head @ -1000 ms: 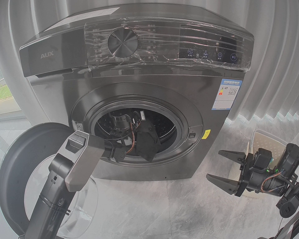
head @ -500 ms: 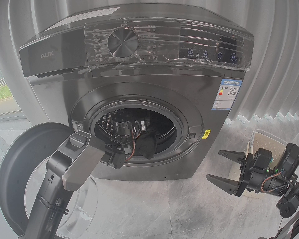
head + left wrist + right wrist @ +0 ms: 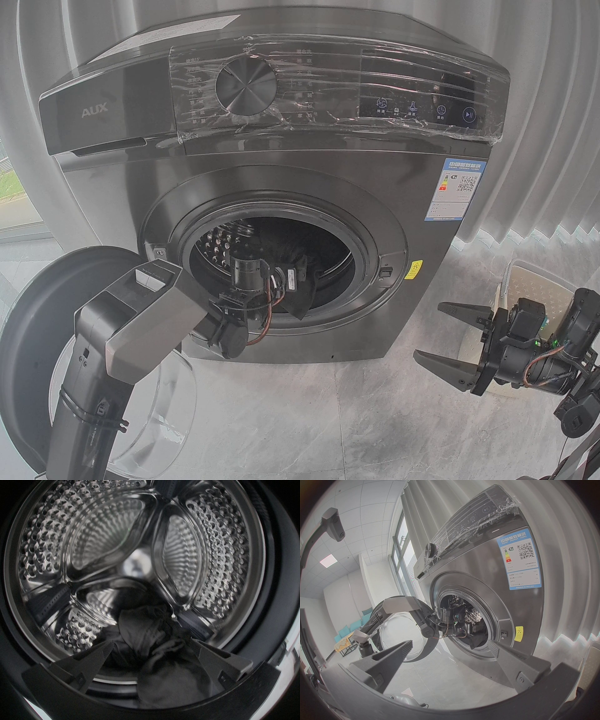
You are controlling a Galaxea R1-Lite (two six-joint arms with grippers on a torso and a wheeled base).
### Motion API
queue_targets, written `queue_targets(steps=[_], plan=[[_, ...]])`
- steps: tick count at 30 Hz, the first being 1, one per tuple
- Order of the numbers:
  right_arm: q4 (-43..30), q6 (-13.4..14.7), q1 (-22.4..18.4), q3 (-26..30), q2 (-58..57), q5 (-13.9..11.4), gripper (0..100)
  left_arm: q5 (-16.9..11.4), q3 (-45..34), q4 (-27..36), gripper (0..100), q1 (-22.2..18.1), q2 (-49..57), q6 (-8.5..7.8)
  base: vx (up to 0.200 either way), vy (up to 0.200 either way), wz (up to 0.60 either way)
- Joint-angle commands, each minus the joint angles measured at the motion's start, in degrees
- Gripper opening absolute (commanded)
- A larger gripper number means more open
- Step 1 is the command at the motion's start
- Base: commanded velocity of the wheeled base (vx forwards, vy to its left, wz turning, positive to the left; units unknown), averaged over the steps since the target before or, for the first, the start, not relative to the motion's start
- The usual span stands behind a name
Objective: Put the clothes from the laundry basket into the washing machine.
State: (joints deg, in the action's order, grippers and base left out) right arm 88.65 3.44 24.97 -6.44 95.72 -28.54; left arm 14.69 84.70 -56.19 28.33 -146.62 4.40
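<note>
Left tool (image 3: pixel 152 642) hangs wide and empty at the drum (image 3: pixel 200 555) mouth, with the dark clothes (image 3: pixel 168 680) low inside and one end over the lip. Drop-off looks done imo. Next it needs to back out for the basket (image 3: pixel 531 281), where the right tool (image 3: pixel 429 330) hovers wide too.

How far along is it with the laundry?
Done: a dark garment lies in the washing machine drum, one edge draped over the opening's rim. In hand: nothing; the left gripper is open at the opening, the right gripper open by the laundry basket. Left: probably tucking that edge in; the basket's inside is mostly hidden.
</note>
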Motion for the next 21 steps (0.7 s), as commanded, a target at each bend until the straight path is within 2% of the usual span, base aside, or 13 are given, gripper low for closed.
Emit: queue_targets(steps=[1,8,16,17,21], plan=[[0.0,0.0,0.3,0.0,0.1,0.0,100,-1.5,-3.1,-0.5,100,2.0,0.5,0.35,0.0,0.0,0.0],[0.0,0.0,0.3,0.1,0.1,0.0,100,-1.8,-4.5,-0.7,100,3.0,0.4,2.02,0.0,0.0,0.0],[0.0,0.0,0.7,0.1,0.1,0.1,100,-2.1,-4.7,-2.1,100,3.4,-2.8,2.81,0.0,0.0,0.0],[0.0,0.0,0.7,0.1,0.1,0.1,100,-2.1,-4.6,-2.2,0,3.3,-3.0,2.81,0.0,0.0,0.0],[0.0,0.0,0.8,0.4,0.1,0.1,100,-2.2,-4.5,-2.2,0,3.1,-3.5,2.89,0.0,0.0,0.0]])
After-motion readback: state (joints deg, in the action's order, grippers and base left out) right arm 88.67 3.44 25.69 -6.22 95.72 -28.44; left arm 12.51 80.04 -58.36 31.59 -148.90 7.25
